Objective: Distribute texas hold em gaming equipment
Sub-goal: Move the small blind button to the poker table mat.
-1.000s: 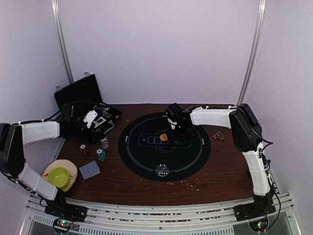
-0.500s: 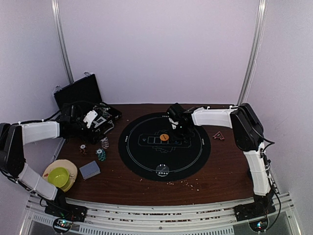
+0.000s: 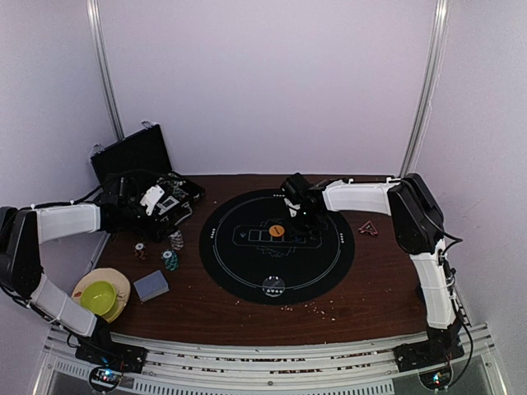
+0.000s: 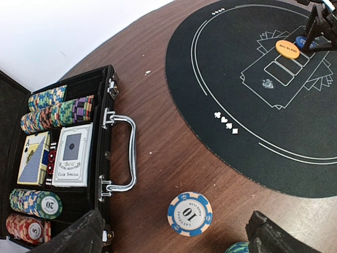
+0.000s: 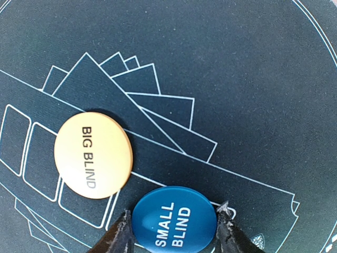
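My right gripper [image 5: 172, 221] is low over the black round mat [image 3: 247, 263], its fingertips against both edges of a blue "SMALL BLIND" disc [image 5: 174, 224]. An orange "BIG BLIND" disc [image 5: 93, 154] lies flat just left of it, also seen from above [image 3: 277, 231]. My left gripper [image 4: 179, 237] is open and empty, its fingers wide apart above a blue-and-white "10" chip [image 4: 189, 213] on the wood. A greenish chip [image 4: 237, 247] peeks in beside it. Small chip stacks [image 3: 175, 240] and a grey-blue card deck [image 3: 151, 285] lie left of the mat.
The open black case [image 4: 108, 158] holds rows of chips [image 4: 58, 108] and boxed cards [image 4: 72, 155]. A yellow bowl on a plate [image 3: 99, 296] sits at the front left. A white disc [image 3: 273, 285] lies on the mat's near edge. A small red object [image 3: 368, 228] lies right of the mat.
My right gripper has shifted slightly right over the mat, away from the orange disc. The left arm has not moved.
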You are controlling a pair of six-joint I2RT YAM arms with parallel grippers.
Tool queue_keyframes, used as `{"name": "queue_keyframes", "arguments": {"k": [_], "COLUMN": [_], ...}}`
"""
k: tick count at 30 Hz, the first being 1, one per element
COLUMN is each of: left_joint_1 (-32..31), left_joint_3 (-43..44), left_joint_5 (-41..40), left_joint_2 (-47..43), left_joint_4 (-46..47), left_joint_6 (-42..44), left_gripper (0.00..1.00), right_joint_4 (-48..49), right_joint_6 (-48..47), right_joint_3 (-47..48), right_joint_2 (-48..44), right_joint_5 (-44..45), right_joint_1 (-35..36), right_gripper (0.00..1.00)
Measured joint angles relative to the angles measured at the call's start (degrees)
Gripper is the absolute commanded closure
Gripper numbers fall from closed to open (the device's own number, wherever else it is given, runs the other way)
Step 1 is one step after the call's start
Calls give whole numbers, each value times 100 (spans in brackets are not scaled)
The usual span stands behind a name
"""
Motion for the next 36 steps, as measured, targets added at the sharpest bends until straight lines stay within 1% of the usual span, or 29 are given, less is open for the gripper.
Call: {"name": "queue_keyframes", "arguments": {"k": [6, 21, 30, 36], "left_joint_1": [0, 0, 0, 0], "left_joint_3": [0, 0, 0, 0], "left_joint_5": [0, 0, -2, -4], "left_joint_2": [0, 44, 44, 52], "left_joint_4": [0, 0, 0, 0], "left_joint_6": [0, 0, 0, 0], "left_gripper": [2, 2, 2, 2], "right_joint_4": [-15, -120, -286, -389], "right_joint_6": [-2, -20, -15, -2], "right_joint_3": [11, 83, 531, 1204], "right_joint_2": [-2, -2, -2, 164], "right_joint_5": [2, 24, 33, 33], "right_joint_1": [0, 94, 614, 984], "right_gripper": [52, 49, 48, 48]}}
